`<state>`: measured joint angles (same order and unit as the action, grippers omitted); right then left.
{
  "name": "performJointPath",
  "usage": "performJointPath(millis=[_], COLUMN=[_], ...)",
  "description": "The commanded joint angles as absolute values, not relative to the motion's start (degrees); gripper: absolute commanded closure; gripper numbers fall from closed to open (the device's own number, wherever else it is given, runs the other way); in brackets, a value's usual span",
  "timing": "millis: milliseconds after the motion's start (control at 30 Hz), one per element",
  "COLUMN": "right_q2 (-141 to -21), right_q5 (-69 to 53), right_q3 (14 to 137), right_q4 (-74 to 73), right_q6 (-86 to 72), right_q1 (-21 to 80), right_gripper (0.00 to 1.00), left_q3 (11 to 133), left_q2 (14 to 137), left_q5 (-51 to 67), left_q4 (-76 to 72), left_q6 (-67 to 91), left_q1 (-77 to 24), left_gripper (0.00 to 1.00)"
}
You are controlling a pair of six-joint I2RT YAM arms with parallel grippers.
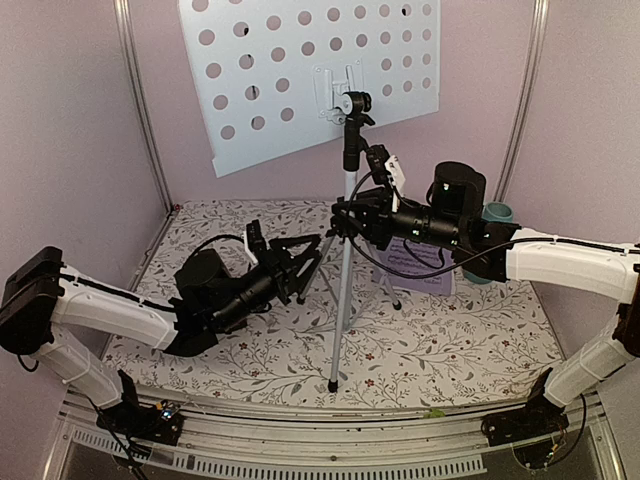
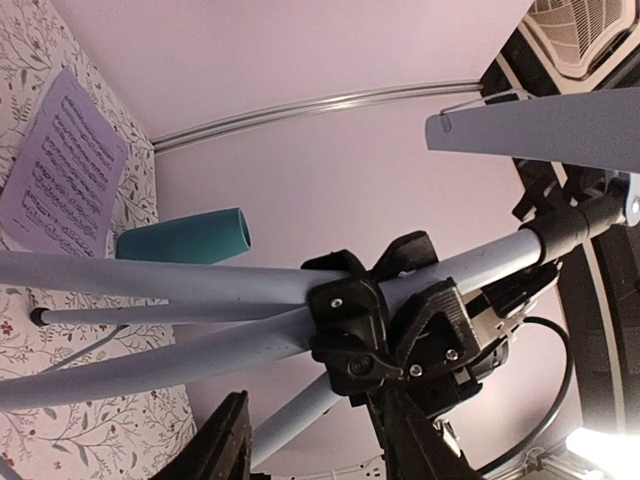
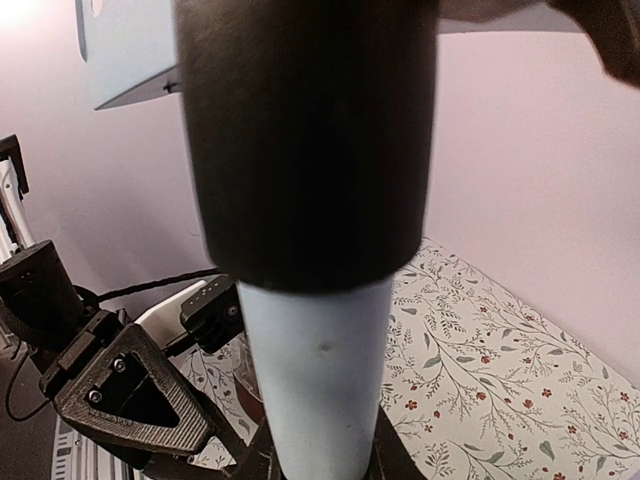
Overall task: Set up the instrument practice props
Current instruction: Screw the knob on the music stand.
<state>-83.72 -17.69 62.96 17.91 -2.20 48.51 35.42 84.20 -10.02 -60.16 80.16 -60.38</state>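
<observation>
Black left gripper (image 1: 308, 268) at left of centre, held sideways well above the floral surface (image 1: 450, 345). Jaws apart, one of the silver tripod legs (image 1: 338, 330) passing between them in the left wrist view; touching or not, impossible to tell.

At centre, upright on those spread legs, the music stand (image 1: 300, 80): pale-blue perforated desk high at the back, tilted, with the silver pole (image 1: 349, 188) beneath it.

Just right of the pole, right gripper (image 1: 354, 216), extended in level from the right and clamped on the pole below its black collar (image 1: 351, 155). Pole filling the right wrist view at close range.

Further right, under the right arm, white-lilac sheet-music pages (image 1: 425, 275) flat on the surface, well apart from the desk. Beyond them, teal cup (image 1: 498, 212) near the back right corner. No metronome to be made out.

Step in hand, by appearance: settling the tripod, right side steadying the pole, left side at a leg. Next move, probably: spread that leg fully, check for a firm, level stand, let go gently, then lift the pages onto the desk.
</observation>
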Motion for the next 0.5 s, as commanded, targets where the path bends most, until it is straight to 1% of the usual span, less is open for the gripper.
performJointPath(millis=[0,467], right_q2=[-88.33,-88.13], right_q5=[-17.59,-17.49], right_q3=[59.94,59.35], right_q4=[8.97,9.23], right_q6=[-3.78,-3.87], right_q1=[49.93,49.92], right_gripper=[1.0,1.0], left_q3=[39.04,43.85], left_q2=[86.19,89.26], left_q5=[-11.29,-11.02], left_q4=[-64.38,-62.29], left_q6=[85.41,87.23], left_q1=[-61.61,-62.13], left_gripper=[0.54,0.55])
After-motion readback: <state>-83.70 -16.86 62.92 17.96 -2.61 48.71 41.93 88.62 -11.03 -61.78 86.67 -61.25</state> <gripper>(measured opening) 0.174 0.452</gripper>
